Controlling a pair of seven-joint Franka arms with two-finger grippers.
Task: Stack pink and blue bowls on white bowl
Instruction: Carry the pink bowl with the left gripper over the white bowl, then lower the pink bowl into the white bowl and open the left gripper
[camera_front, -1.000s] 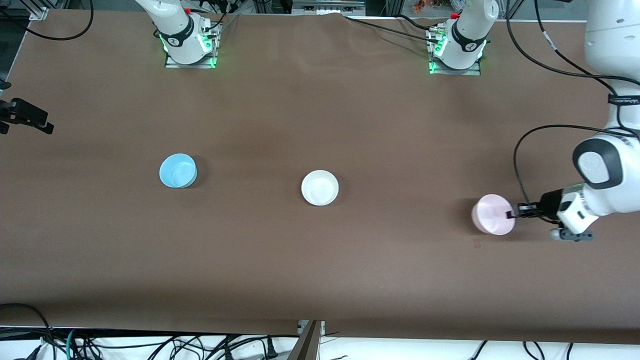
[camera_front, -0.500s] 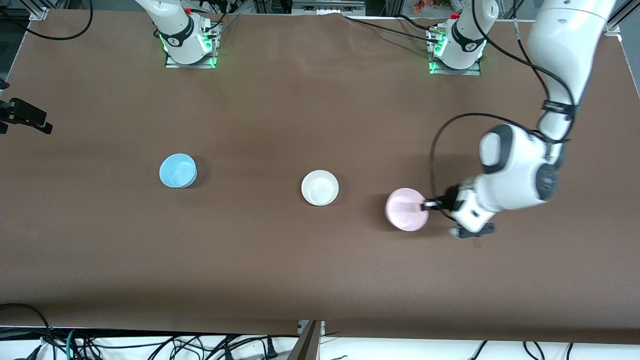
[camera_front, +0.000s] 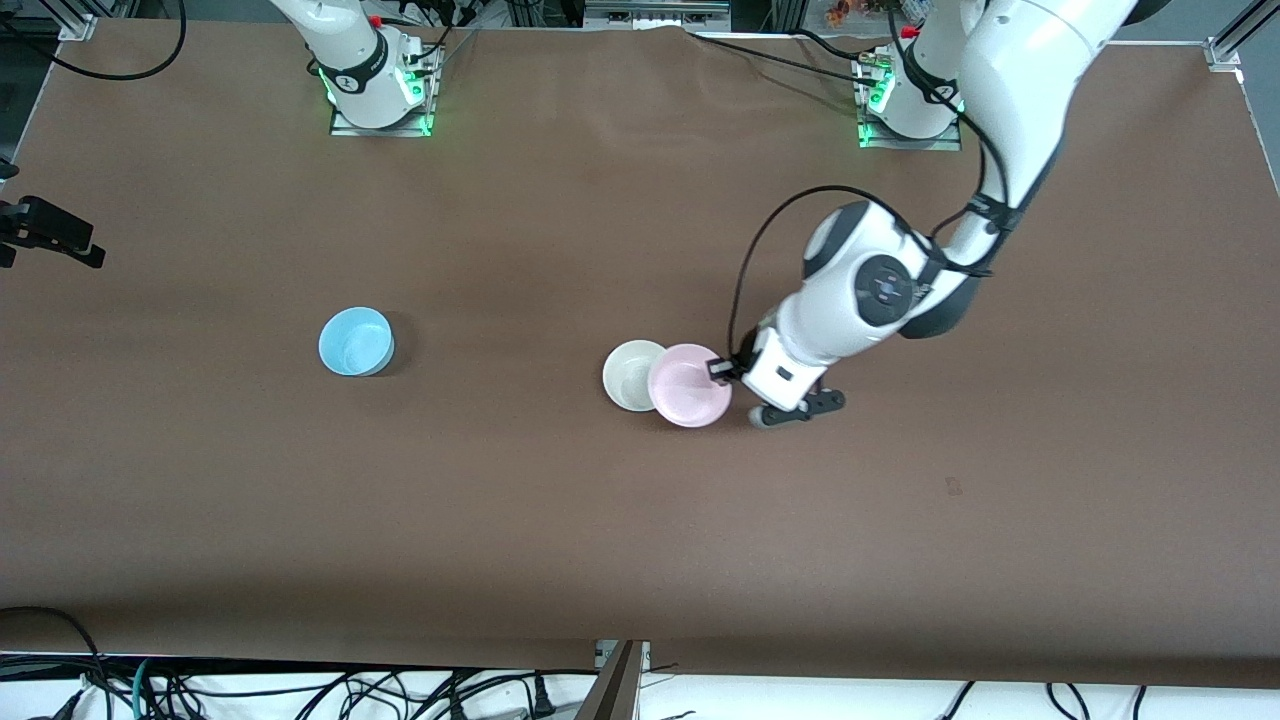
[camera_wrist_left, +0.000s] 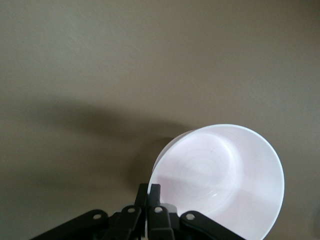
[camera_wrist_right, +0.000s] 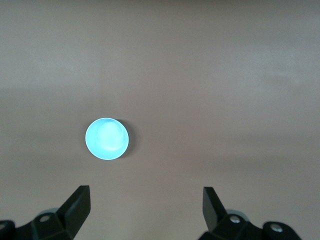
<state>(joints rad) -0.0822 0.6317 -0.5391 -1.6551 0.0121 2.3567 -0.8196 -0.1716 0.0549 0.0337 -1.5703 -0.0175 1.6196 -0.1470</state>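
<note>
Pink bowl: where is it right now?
In the front view the pink bowl hangs from the left gripper, partly over the white bowl mid-table.

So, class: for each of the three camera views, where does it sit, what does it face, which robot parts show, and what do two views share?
Front view: high across the table, facing both bases; shows the left arm carrying the pink bowl over the white bowl.
Left wrist view: on the left wrist, looking down; left gripper pinches the pink bowl's rim.
Right wrist view: high on the right wrist, looking down; right gripper fingers spread.
Shared: blue bowl, also in the right wrist view.
</note>
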